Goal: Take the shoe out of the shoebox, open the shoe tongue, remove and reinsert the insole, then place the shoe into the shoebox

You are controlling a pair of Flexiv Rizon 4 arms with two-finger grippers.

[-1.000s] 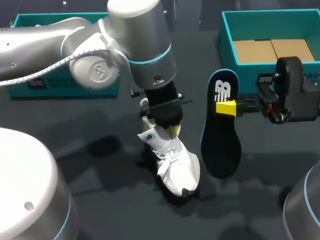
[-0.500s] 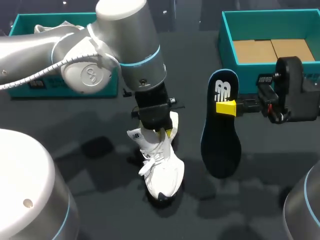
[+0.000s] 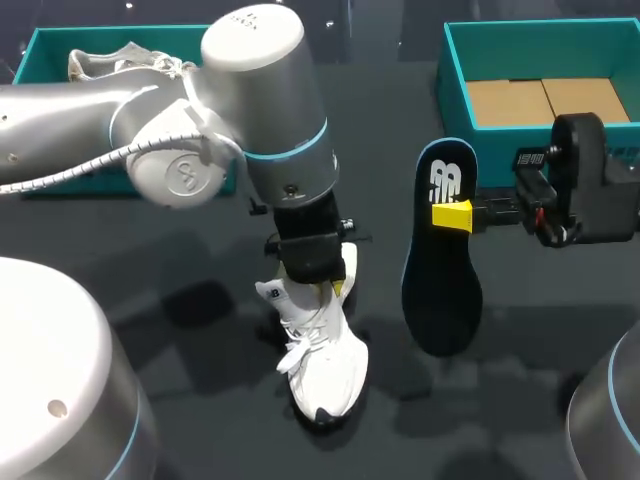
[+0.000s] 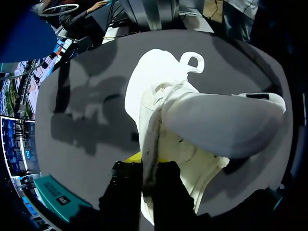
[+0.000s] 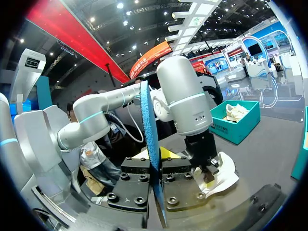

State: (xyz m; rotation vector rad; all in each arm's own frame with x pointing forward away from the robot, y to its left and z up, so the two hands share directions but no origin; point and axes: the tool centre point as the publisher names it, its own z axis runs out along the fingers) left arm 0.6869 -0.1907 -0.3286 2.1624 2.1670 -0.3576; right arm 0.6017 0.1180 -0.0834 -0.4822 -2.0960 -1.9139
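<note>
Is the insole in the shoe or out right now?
Out. The right gripper is shut on the insole, held apart from the shoe that the left gripper grips.

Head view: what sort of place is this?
Probably a robot bench for footwear handling: a dark table with a teal shoebox, a white shoe held by the left gripper, and an insole held by the right gripper.

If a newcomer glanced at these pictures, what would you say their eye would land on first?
Most likely the dark insole, held upright in the air by the right gripper, just short of the teal shoebox at the table's far right. Next comes the white shoe in the table's middle, the edge of its opening pinched from above by the left gripper.
</note>
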